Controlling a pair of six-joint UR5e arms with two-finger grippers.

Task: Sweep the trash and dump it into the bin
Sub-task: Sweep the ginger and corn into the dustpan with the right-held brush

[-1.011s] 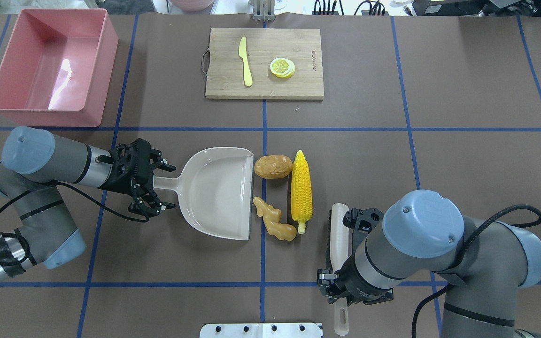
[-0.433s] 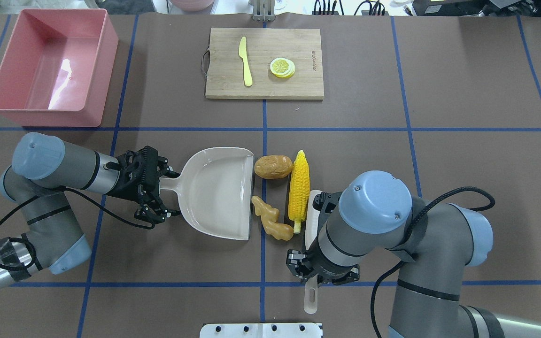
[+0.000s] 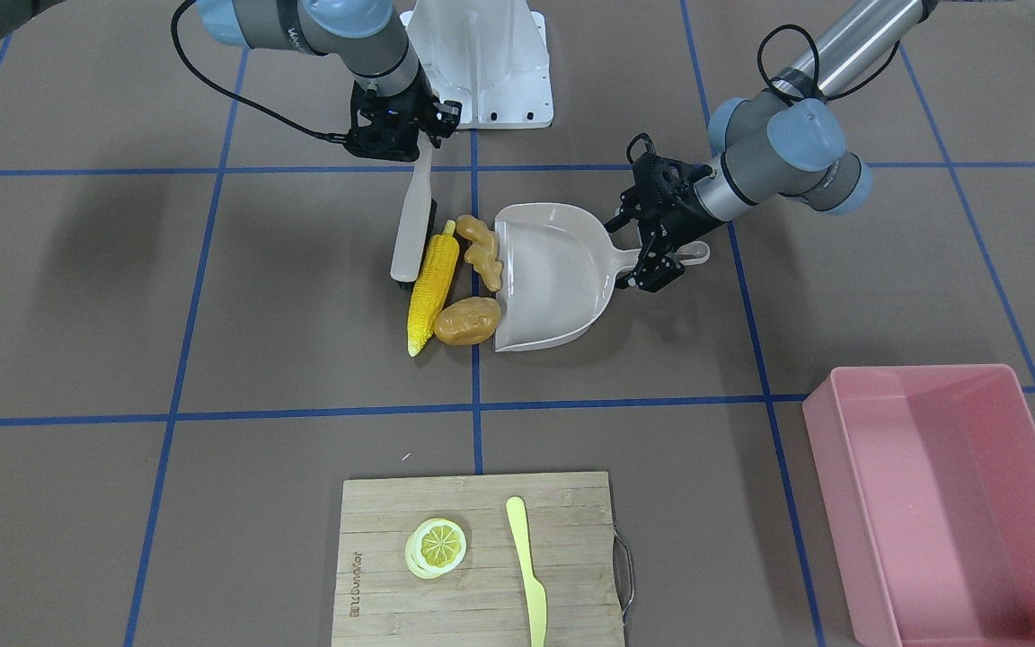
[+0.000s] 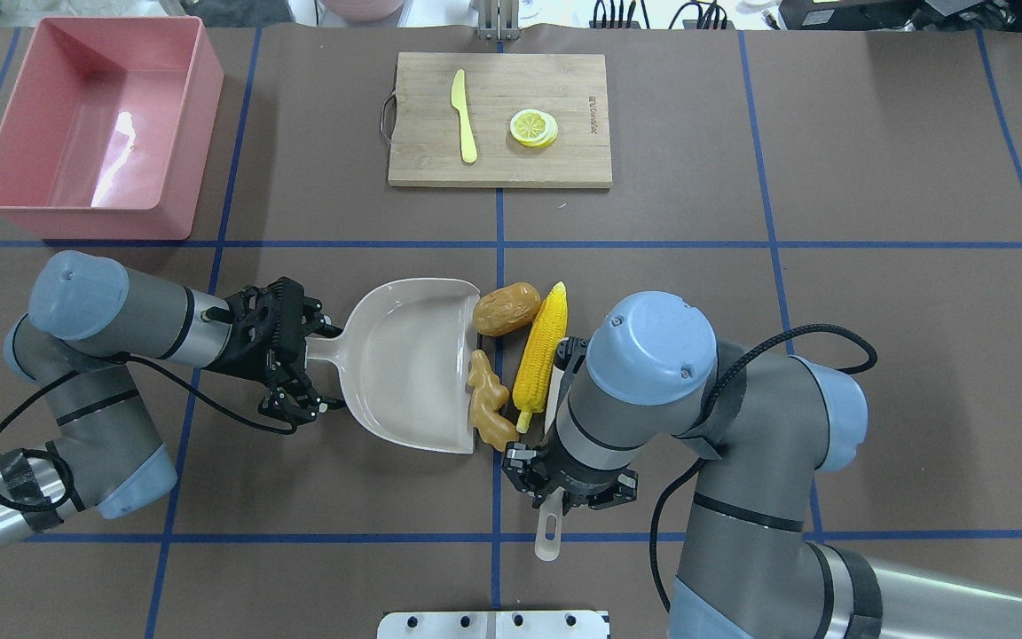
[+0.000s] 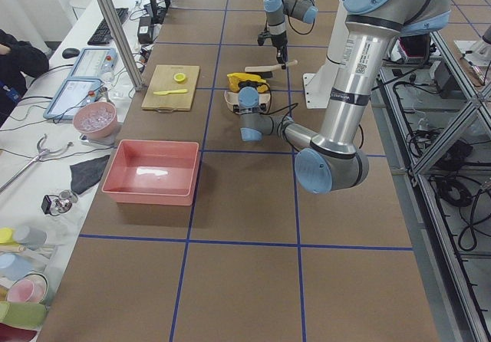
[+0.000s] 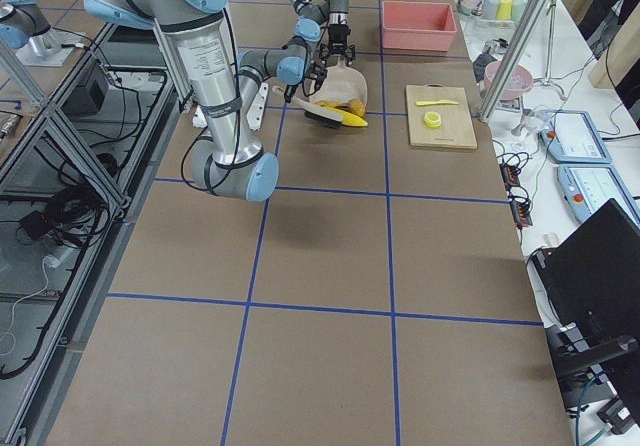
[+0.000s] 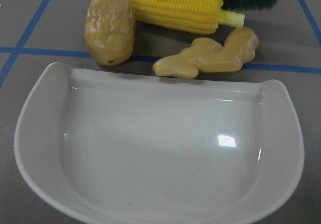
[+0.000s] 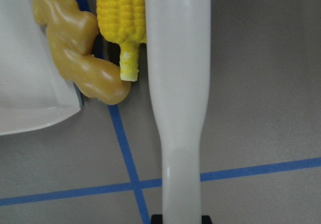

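**3 toy foods at dustpan (image 4: 404,373) lip**

Right gripper (image 4: 555,499) clamps the brush (image 3: 410,229) handle; the brush lies along the corn cob (image 4: 539,355). Ginger root (image 4: 486,410) and potato (image 4: 506,308) touch the lip. Left gripper (image 4: 302,366) jaws spread, straddling the dustpan handle. Bin (image 4: 196,133) well apart.

Bright, even overhead light fills every view, leaving the brown counter (image 4: 875,160) flat and matte. Shadows are faint and soft-edged; one diffuse grey patch lies on the counter at the left of the front-facing view. A white streak of glare burns on the floor of the pink bin (image 4: 199,142). A small square highlight sits on the glossy dustpan (image 7: 150,148) in the left wrist view. Both wrist views are close and slightly soft. The white brush (image 8: 178,83) looks nearly washed out. The side views stretch toward their corners.
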